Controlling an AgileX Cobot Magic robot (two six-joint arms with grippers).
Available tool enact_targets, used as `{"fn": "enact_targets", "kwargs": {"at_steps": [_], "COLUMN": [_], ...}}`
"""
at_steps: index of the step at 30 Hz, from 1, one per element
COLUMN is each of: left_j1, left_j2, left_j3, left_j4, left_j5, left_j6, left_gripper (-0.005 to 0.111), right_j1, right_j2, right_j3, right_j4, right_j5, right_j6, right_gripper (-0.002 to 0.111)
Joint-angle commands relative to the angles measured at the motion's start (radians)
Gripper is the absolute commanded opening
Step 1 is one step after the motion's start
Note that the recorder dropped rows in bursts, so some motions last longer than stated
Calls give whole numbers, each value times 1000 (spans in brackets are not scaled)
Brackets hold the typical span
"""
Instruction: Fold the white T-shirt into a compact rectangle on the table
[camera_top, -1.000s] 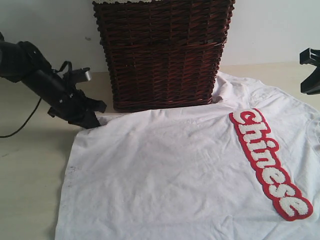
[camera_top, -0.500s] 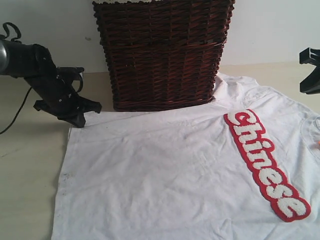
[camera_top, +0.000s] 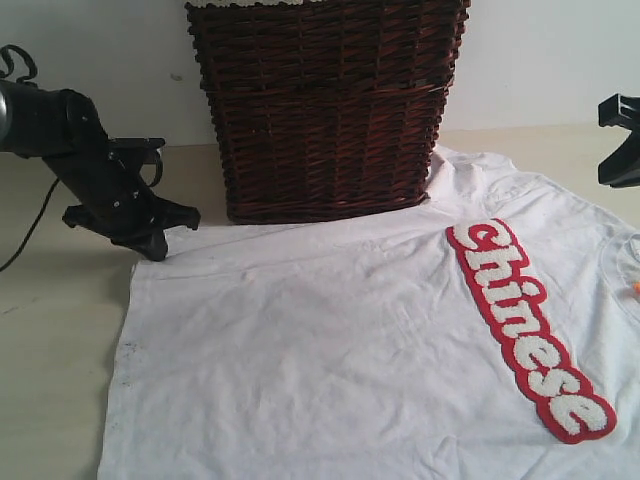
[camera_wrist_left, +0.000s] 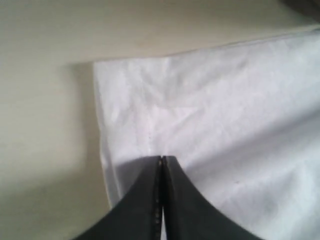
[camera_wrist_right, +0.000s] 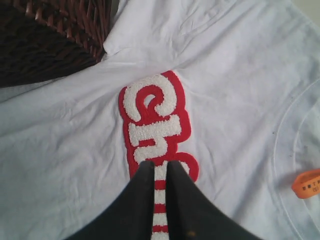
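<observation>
The desk (camera_top: 60, 330), pale cream and smooth, carries the white T-shirt (camera_top: 330, 340), which lies spread flat and face up across the lower centre and right of the exterior view and runs off the bottom and right edges. No fold is made, so the job looks to be at the laying-out stage.

A dark wicker basket (camera_top: 325, 110) stands at upper centre before a plain pale wall. Its foot is just beside the shirt's upper edge, leaving little room there.

The left claw (camera_top: 155, 247) is pressed together at the shirt's upper-left corner; whether it nips cloth I cannot tell. The right claw (camera_wrist_right: 160, 162), with only a slit between its jaws and pinching nothing, hovers over the red-edged lettering (camera_top: 528, 325).

The next move likely calls for a clean pinch on a hem or sleeve edge, carried across. An orange collar loop (camera_wrist_right: 306, 184) marks the neck.
</observation>
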Motion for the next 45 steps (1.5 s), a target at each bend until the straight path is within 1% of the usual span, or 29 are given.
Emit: {"fn": "enact_targets", "kwargs": {"at_steps": [1,6,9,11,13,16,18,21,26,28,32,35,37,45], "left_j1": [1,1,1,-10,-35,-94,-134,-193,-292,-329,-413,-458,-468,-470], "left_j2": [-70,-178,-241,-282,-316,-361,-380,-404,-458,-486,-522,-531,-531,-531], "left_j3": [121,197,219,242,277,339,368,407,485,522,598,634,645,651], "left_j4": [-117,-131,-170,-220,-266,-313,-319,-319,-332,-348,-358,-358,-358,-361], "left_j5": [-71,-137,-133,-126,-123,-123,-127,-111,-95,-108,-145,-177,-177,-168], "left_j6": [98,122,139,187,253,344,349,349,349,349,367,367,367,367], "left_gripper": [0,0,0,0,0,0,0,0,0,0,0,0,0,0], "right_j1": [0,0,0,0,0,0,0,0,0,0,0,0,0,0], "right_j2": [-9,-9,-9,-9,-9,5,26,70,181,228,276,293,308,350], "right_j3": [-3,-3,-3,1,32,115,137,137,130,107,94,98,109,104], "right_j4": [8,2,-7,-39,-148,-419,-542,-639,-726,-761,-886,-980,-1020,-1017], "right_j5": [1,2,5,-8,-78,-197,-214,-210,-153,-92,-20,29,58,111], "right_j6": [-10,-10,-10,-10,31,282,399,463,487,503,609,683,714,714], "right_gripper": [11,11,11,11,10,5,0,0,0,0,0,0,0,0]}}
